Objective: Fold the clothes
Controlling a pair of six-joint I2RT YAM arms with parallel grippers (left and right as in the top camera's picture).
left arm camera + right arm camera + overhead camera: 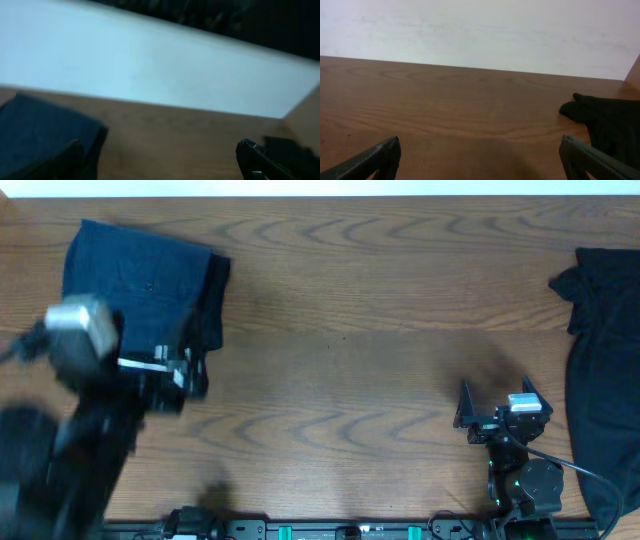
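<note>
left gripper (159,150) blurred, spread, empty | right gripper (480,145) spread, empty | black cloth (605,360) cropped

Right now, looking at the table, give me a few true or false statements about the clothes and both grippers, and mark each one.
1. A folded navy-blue garment lies at the far left of the table. True.
2. The right gripper is clamped on the black garment. False: it is open over bare wood, apart from that garment.
3. The black garment lies at the table's right edge. True.
4. The left gripper is holding cloth. False: the left wrist view shows its fingers spread with nothing between them.
</note>
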